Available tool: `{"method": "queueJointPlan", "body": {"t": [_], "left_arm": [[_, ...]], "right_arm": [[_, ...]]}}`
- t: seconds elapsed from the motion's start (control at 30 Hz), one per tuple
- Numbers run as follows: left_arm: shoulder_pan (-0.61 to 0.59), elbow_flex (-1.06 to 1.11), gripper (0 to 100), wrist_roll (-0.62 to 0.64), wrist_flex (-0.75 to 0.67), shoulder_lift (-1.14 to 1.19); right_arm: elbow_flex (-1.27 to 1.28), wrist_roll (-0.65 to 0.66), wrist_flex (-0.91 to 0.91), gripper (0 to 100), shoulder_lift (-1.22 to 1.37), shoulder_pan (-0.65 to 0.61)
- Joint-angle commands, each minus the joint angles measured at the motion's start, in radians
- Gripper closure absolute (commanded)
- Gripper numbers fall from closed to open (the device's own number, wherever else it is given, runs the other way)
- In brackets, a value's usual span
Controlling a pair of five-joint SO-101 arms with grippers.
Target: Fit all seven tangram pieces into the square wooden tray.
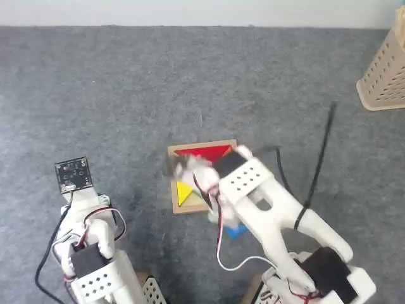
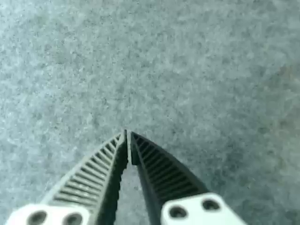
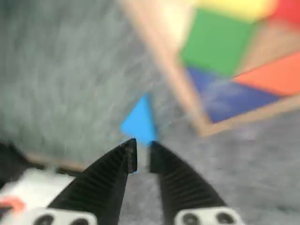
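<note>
my left hand (image 2: 127,140) is closed over the grey table (image 2: 187,56); my right hand (image 3: 143,152) sits at the blue triangle (image 3: 138,123) beside the tray (image 3: 186,108), and i can't tell its grip.

a robotics lab bench is suggested — two white arms (image 1: 269,206) with loose wiring (image 1: 219,234) are mounted on a grey felt-covered table (image 1: 126,88), a perforated basket (image 1: 386,69) alongside.

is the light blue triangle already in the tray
No, the triangle lies on the carpet outside the tray, by its corner.
</note>
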Motion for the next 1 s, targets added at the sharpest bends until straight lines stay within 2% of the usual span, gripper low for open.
{"method": "queueJointPlan", "body": {"t": [0.0,0.07,0.27,0.47,0.63,0.77,0.97], "left_arm": [[0.003,-0.008,99,0.015,0.006,-0.008],[0.003,-0.008,99,0.015,0.006,-0.008],[0.003,-0.008,99,0.015,0.006,-0.008],[0.003,-0.008,99,0.015,0.006,-0.008],[0.003,-0.008,99,0.015,0.006,-0.008],[0.003,-0.008,99,0.015,0.006,-0.008],[0.003,-0.008,99,0.015,0.006,-0.008]], "right_arm": [[0.17,0.041,-0.128,79.4,-0.102,-0.031],[0.23,0.041,-0.15,76.3,-0.174,-0.05],[0.367,-0.011,-0.278,76.0,-0.346,-0.07],[0.509,-0.011,-0.398,76.0,-0.41,-0.2],[0.508,-0.011,-0.409,76.2,-0.38,-0.168],[0.508,-0.014,-0.41,83.0,-0.343,-0.136],[0.508,-0.026,-0.407,99.5,-0.332,-0.077]]}}
